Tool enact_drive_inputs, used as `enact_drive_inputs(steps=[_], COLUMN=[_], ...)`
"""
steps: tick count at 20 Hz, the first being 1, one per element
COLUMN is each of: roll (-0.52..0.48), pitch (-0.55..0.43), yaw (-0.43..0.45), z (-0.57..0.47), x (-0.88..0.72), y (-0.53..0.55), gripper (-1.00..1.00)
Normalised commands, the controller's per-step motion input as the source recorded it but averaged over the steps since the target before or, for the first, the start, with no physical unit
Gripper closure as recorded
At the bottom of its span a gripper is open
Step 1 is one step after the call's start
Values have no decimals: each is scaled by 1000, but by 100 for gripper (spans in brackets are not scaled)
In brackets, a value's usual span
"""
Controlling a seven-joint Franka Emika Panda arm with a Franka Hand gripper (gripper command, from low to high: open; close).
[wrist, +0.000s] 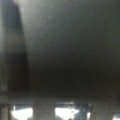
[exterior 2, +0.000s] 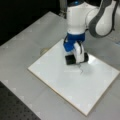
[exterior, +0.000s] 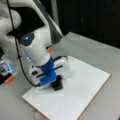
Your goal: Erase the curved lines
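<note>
One short stretch of curve lines (exterior 2: 81, 69) remains near the board's (exterior 2: 62, 82) centre in a front view, just below the eraser (exterior 2: 71, 59). Pincer (exterior 2: 76, 58) closed on eraser, pressed to board. Erasing unfinished.

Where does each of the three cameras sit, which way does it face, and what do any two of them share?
Front view: high off the arm, looking down at the white board; arm and gripper with black eraser show.
Front view: high, from the opposite side of the board; arm, gripper, curve lines show.
Wrist view: on the wrist; mostly dark, nothing identifiable.
Both front views share board, eraser and arm.
</note>
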Motion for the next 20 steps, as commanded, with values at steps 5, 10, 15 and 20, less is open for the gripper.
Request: enact_drive_inputs(steps=[5, 10, 15, 20], roll=[41, 21, -1, -10], pitch=[-212, -174, -150, -139], yaw=[-98, -129, -166, -215], z=[-576, -620, -672, -735], x=[-206, -161, -128, -36], y=[119, 226, 368, 429], gripper=[100, 100, 100, 100])
